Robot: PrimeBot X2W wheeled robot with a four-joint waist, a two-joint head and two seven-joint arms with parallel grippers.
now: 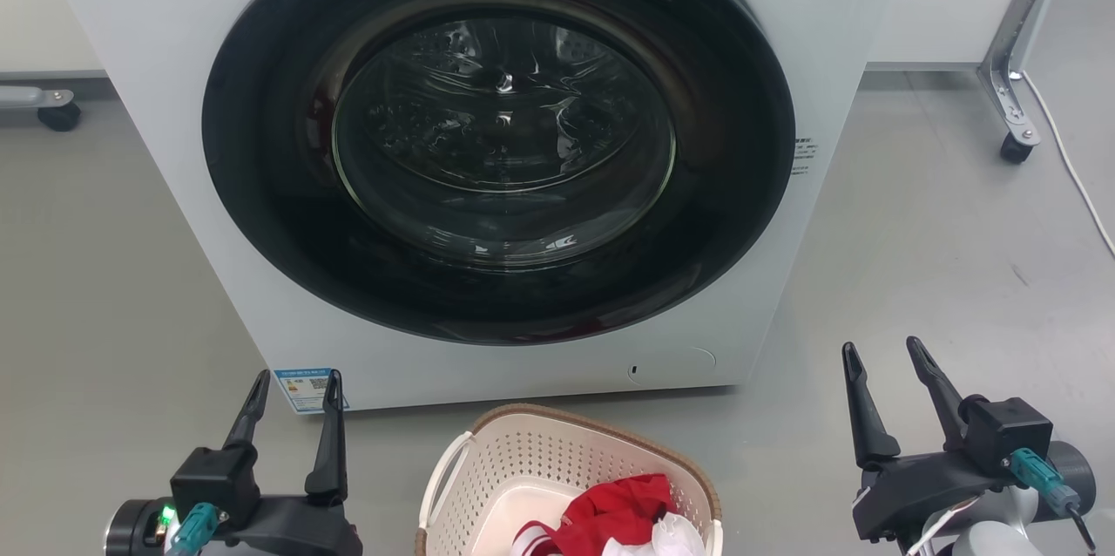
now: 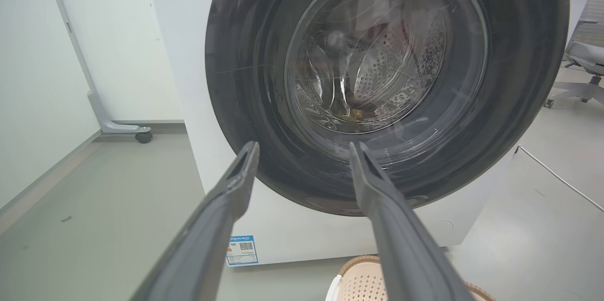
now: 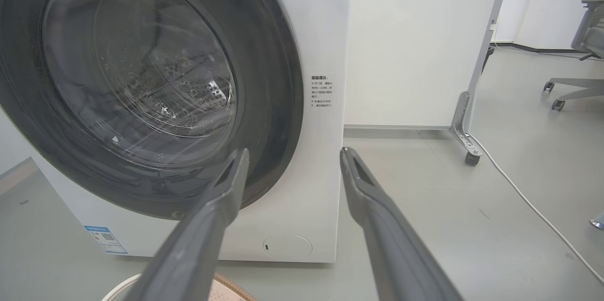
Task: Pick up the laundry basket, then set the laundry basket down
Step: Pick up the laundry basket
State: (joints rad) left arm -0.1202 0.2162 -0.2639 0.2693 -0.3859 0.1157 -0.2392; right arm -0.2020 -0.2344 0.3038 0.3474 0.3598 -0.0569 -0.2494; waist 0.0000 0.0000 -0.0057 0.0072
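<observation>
The laundry basket (image 1: 514,460) is cream-white perforated plastic with a brown woven-look rim and a white loop handle on its left side. It stands on the floor at the bottom centre of the head view, just in front of the washer, with red and white clothes inside. A corner of the laundry basket (image 2: 358,282) shows low in the left wrist view, and its rim (image 3: 222,289) shows low in the right wrist view. My left gripper (image 1: 296,386) is open to the basket's left. My right gripper (image 1: 881,351) is open to its right. Neither touches the basket.
A white front-loading washer (image 1: 174,33) with a shut dark round door (image 1: 496,138) stands close behind the basket. White partition panels on castors (image 1: 1015,146) stand at the back. A white cable (image 1: 1071,172) runs over the grey floor at right. An office chair (image 3: 585,55) is far right.
</observation>
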